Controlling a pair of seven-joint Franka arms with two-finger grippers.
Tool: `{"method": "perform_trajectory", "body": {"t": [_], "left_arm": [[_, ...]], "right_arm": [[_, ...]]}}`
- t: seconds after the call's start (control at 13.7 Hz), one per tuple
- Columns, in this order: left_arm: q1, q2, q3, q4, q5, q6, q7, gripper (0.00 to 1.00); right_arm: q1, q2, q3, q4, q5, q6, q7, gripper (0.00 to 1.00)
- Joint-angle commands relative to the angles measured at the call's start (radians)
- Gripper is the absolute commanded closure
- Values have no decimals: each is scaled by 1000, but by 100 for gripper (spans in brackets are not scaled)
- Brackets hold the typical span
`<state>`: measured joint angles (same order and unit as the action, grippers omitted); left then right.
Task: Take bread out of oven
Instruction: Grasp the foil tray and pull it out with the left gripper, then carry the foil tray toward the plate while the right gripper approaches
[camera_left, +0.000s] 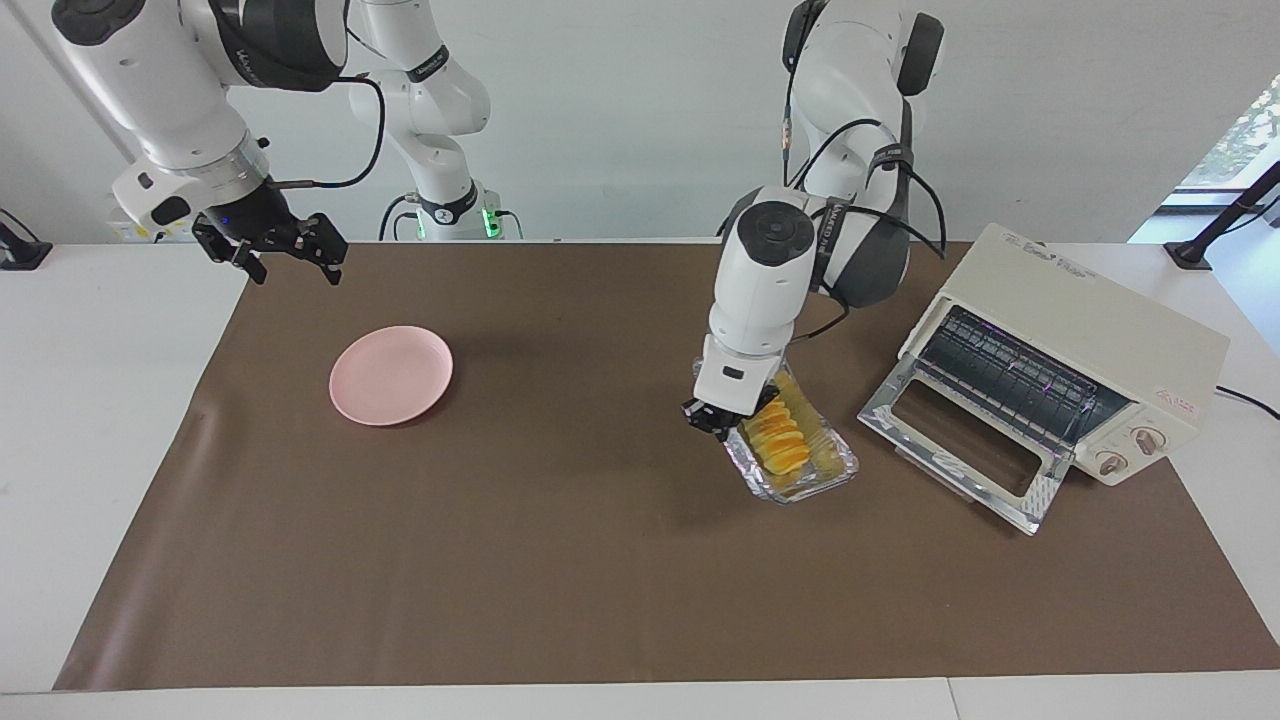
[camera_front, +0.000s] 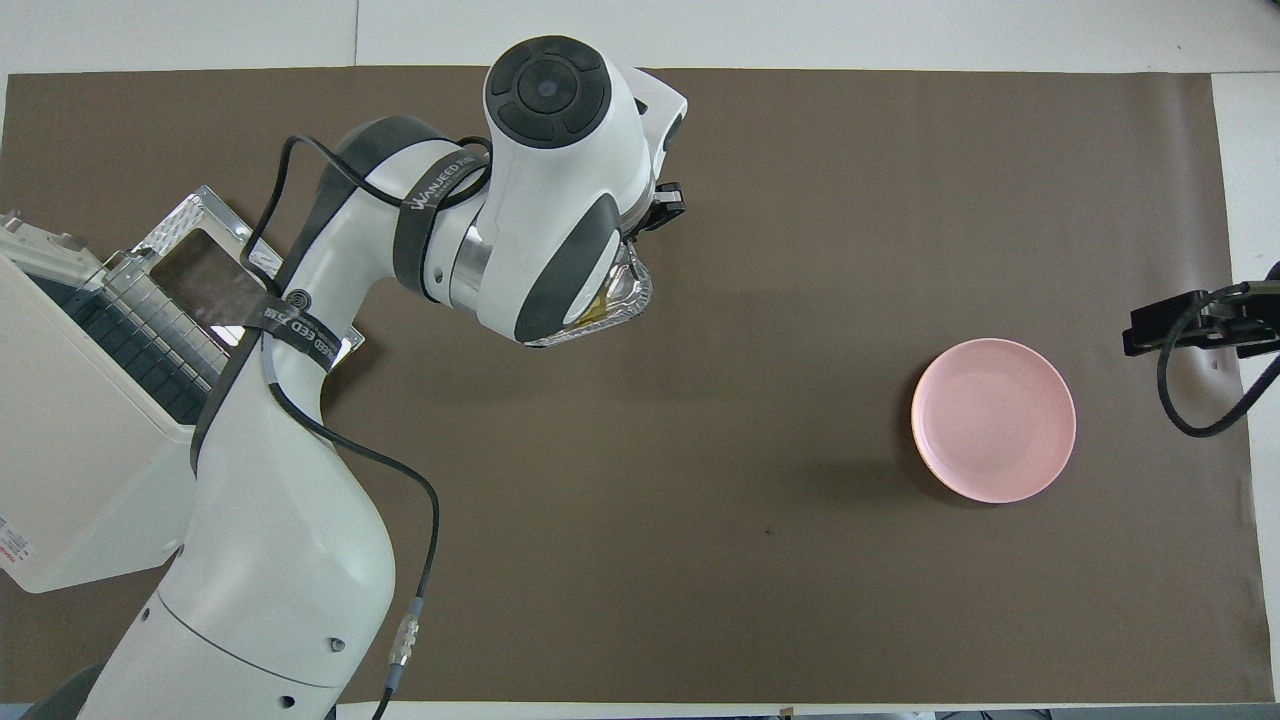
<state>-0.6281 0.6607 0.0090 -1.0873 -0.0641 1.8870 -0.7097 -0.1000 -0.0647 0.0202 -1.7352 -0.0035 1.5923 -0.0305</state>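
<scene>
We carry the foil tray with the bread, pinched in our left gripper, clear of the oven. Next we must set it down level. Our right gripper waits wide open above the table edge.

Crinkled shiny foil tray; matt brown table cover; glossy pink plate.

Colours on a brown table mat

Golden-yellow ridged bread in a shiny silver foil tray; cream-white oven; plain pink plate; white-and-grey robot arms.
</scene>
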Motion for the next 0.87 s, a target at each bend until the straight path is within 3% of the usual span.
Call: {"method": "perform_trajectory", "body": {"t": [0.0,0.22,0.51,0.8], "left_arm": [[-77,28,5,-1,12,-3,62,100],[-162,25,5,-74,137,35,84,100],[-254,-13,22,-201,141,35,37,100],[-285,4,25,-215,153,23,-123,100]], "right_arm": [[-18,-29,9,-46,19,21,12,0],[-18,-37,9,-56,19,23,20,0],[-18,-49,9,-83,19,26,15,0],[-18,-50,9,-86,19,23,11,0]]}}
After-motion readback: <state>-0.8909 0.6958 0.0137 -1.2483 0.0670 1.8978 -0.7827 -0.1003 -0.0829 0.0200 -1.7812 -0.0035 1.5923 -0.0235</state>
